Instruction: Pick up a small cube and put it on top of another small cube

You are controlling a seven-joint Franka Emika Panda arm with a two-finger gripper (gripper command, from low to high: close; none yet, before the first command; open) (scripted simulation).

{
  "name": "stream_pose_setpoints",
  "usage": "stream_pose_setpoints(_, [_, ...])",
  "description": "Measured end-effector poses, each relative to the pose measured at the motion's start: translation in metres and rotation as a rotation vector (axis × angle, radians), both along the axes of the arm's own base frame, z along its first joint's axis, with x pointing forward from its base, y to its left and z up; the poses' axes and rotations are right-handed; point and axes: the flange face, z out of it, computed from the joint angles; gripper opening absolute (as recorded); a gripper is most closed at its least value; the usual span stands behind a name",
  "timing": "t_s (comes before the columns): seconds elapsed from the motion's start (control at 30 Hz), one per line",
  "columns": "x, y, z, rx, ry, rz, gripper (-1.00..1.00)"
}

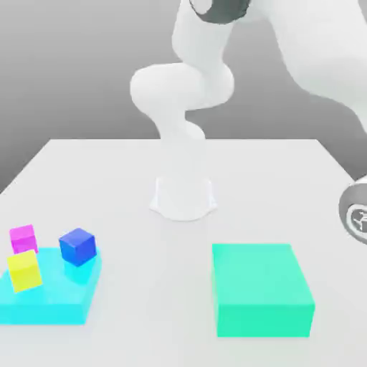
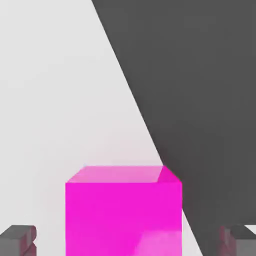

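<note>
While no stacking is done, as far as can be seen, the lots stand as follows, from the exterior view's left: one magenta cube [image 1: 23, 239], behind the yellow cube, its footing not clear; one yellow cube [image 1: 25, 272], on the cyan block [image 1: 46, 312], turned askew; one blue cube [image 1: 78, 246], likewise on the cyan block, apart from the yellow one; one white arm [image 1: 179, 89], its base on the tabletop [image 1: 154, 330], upper links reaching to the exterior view's right; one green block [image 1: 261, 276], broad and bare-topped. Item in the hand view: one pink cube [image 2: 123, 215], near the edge of the tabletop, between the fingers of the end effector [image 2: 127, 241], with a gap to either side. End effector: open, gripping nothing. The pink cube is probably a separate piece from the magenta one, since the arm reaches the other way, and probably the one to be picked up. Progress, as judged: approach well advanced. Outstanding: close on the cube, lift, carry, set down on another small cube, release; which cube is to receive it cannot be told.
</note>
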Motion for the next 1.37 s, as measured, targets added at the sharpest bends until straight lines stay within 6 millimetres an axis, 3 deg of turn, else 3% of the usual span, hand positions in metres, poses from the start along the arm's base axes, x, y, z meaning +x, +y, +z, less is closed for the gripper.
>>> stream_pose_setpoints(0.17, [0.0, 0.0, -0.004, 0.0, 0.002, 0.001, -1.0])
stream_pose_setpoints(0.3, [0.0, 0.0, 0.043, 0.0, 0.002, 0.001, -1.0])
stream_pose_setpoints(0.33, [0.005, -0.011, 0.057, -0.005, -0.002, -0.023, -1.0])
stream_pose_setpoints(0.5, [0.035, -0.136, 0.093, -0.054, -0.037, -0.284, -1.0])
stream_pose_setpoints(0.6, [0.036, -0.211, 0.11, -0.075, -0.05, -0.447, -1.0])
stream_pose_setpoints(0.7, [0.024, -0.286, 0.126, -0.089, -0.058, -0.62, -1.0])
stream_pose_setpoints(0.83, [-0.014, -0.39, 0.144, -0.096, -0.06, -0.883, -1.0])
stream_pose_setpoints(0.87, [-0.03, -0.428, 0.148, -0.096, -0.058, -0.983, -1.0])
stream_pose_setpoints(0.97, [-0.11, -0.551, 0.158, -0.082, -0.043, -1.347, -1.0])
stream_pose_setpoints(1.0, [-0.141, -0.582, 0.159, -0.071, -0.035, -1.463, -1.0])
stream_pose_setpoints(1.07, [-0.194, -0.622, 0.157, -0.037, -0.018, -1.654, -1.0])
stream_pose_setpoints(1.13, [-0.235, -0.649, 0.141, -0.001, -0.001, -1.802, -1.0])
stream_pose_setpoints(1.23, [-0.254, -0.659, 0.111, 0.008, 0.003, -1.864, -1.0])
stream_pose_setpoints(1.27, [-0.256, -0.66, 0.103, 0.005, 0.002, -1.87, 1.0])
stream_pose_setpoints(1.37, [-0.257, -0.661, 0.103, 0.005, 0.002, -1.874, 1.0])
